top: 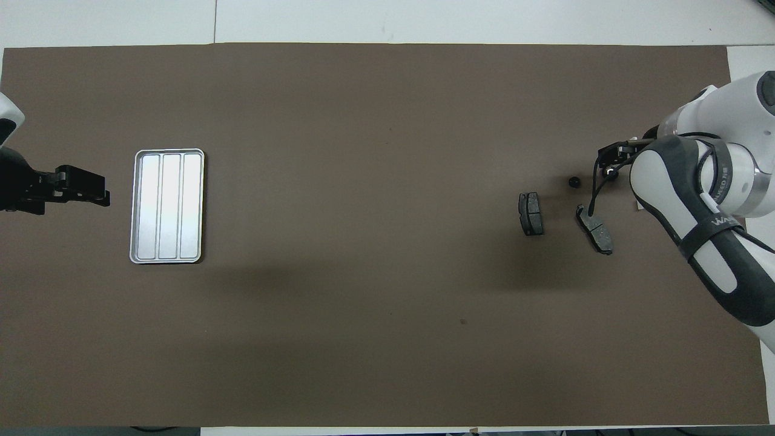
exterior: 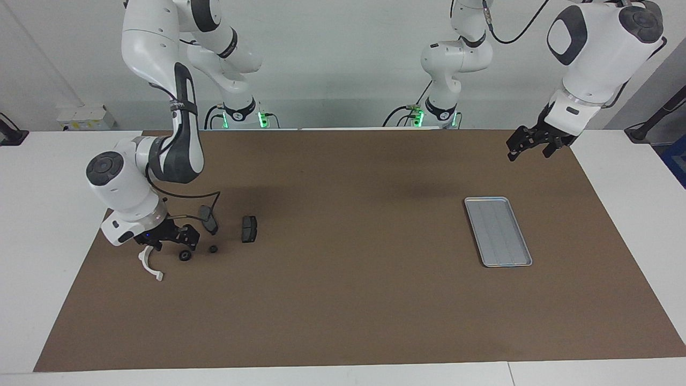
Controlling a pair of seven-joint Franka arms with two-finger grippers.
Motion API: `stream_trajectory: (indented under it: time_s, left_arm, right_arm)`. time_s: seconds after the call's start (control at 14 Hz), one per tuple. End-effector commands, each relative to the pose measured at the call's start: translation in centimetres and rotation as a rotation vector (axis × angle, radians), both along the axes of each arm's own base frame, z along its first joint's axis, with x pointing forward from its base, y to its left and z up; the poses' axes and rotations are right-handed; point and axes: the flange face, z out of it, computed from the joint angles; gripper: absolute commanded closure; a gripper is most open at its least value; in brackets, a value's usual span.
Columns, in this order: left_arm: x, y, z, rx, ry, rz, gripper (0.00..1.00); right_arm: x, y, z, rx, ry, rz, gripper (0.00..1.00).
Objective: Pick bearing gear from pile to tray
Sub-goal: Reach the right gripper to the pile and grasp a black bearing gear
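My right arm comes down from its base in a high bend, elbow up, forearm dropping steeply to a wrist low over the mat at my right end of the table. My right gripper (exterior: pixel 177 241) points down, its jaws spread, the fingertips just above the surface. My left arm waits, raised at my left end, wrist tilted down and inward, my left gripper (exterior: pixel 528 145) up in the air with its jaws apart and nothing between them.
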Motion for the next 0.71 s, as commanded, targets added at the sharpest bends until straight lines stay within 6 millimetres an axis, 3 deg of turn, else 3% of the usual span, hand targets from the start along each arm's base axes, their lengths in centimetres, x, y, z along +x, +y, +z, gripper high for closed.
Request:
stream_trajectory:
  time_s: [0.0,0.64]
  left_arm:
    - [-0.6,0.1,0.5,0.011,-0.009,-0.005,0.00]
    - [-0.6,0.2,0.5,0.011,-0.009,-0.003,0.00]
  right_arm:
    - [0.2,-0.1,-0.7,-0.005,-0.017,0.024,0.00]
    - [0.4,-0.1,-2.9,-0.004,-0.008,0.035,0.01]
